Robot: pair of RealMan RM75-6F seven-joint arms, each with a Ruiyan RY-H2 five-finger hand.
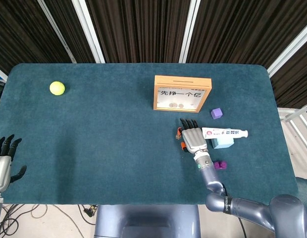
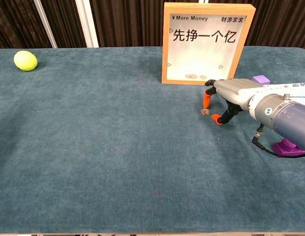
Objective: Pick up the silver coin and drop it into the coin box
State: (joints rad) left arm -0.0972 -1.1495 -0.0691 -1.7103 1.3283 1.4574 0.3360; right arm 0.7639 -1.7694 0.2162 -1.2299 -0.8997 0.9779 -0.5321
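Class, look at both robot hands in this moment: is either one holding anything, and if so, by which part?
Nothing is held. The right hand hovers with orange fingertips either side of the silver coin, which lies flat on the table. The left hand is open, above the table's left front part.

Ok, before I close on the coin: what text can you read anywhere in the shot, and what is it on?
"¥More Money": top left of the coin box front.
"财源滚滚": top right of the box front, small, so this reading is uncertain.
"先挣一个亿": large line across the box front.
Print on the toothpaste tube: too small to read.
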